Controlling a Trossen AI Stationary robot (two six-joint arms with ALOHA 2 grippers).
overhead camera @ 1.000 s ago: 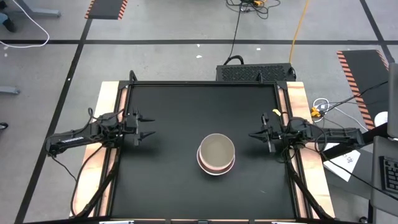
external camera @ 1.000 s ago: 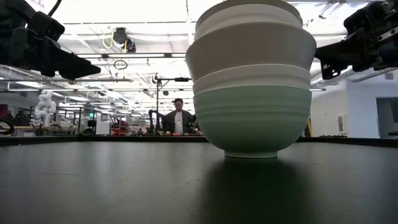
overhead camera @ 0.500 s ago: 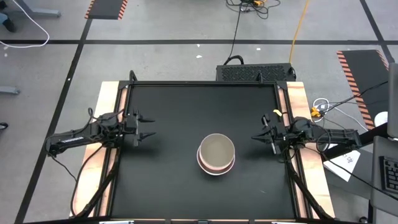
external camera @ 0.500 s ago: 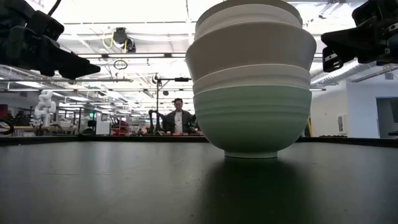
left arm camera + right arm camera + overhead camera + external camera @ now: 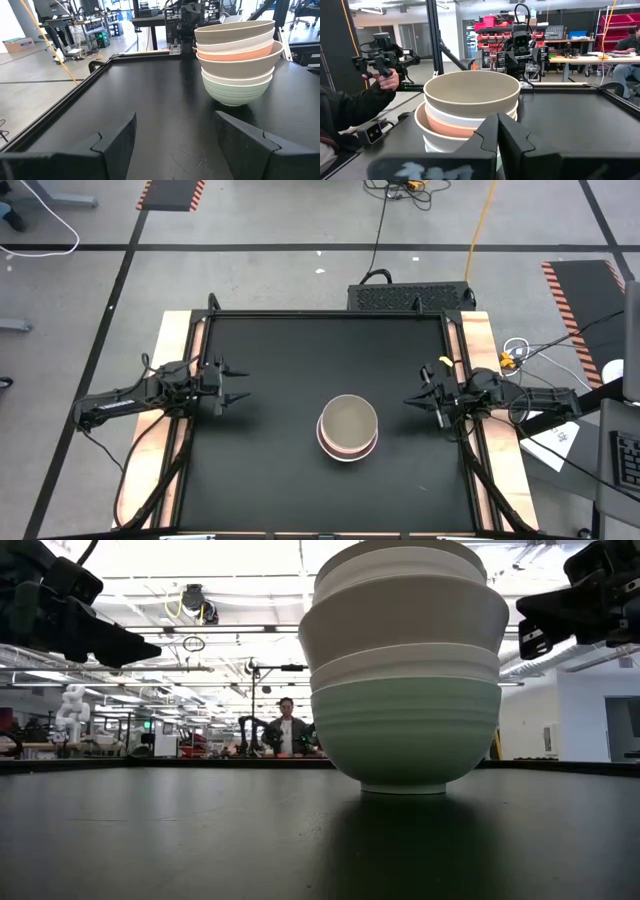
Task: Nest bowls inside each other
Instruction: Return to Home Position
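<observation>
All the bowls sit nested in one stack [image 5: 348,428] at the table's middle, toward the near edge. The mint-green bowl [image 5: 405,730] is lowest and stands by its foot on the table. Above it come white, beige-grey, coral-pink [image 5: 235,55] and white bowls, with an olive-tan one [image 5: 470,90] on top. My left gripper [image 5: 243,383] hovers open by the table's left edge, its fingers [image 5: 115,140] wide apart and pointing at the stack. My right gripper [image 5: 412,399] is shut by the right edge [image 5: 498,130], clear of the stack.
The black table top [image 5: 290,350] is bordered by a raised frame. A person's hand holding a device [image 5: 385,75] shows beyond the table's edge in the right wrist view. Another person [image 5: 287,730] sits far behind the table, among workshop benches.
My right gripper has drawn back a little from the stack toward the table's right edge and risen slightly. The stack and my left gripper have stayed where they were.
</observation>
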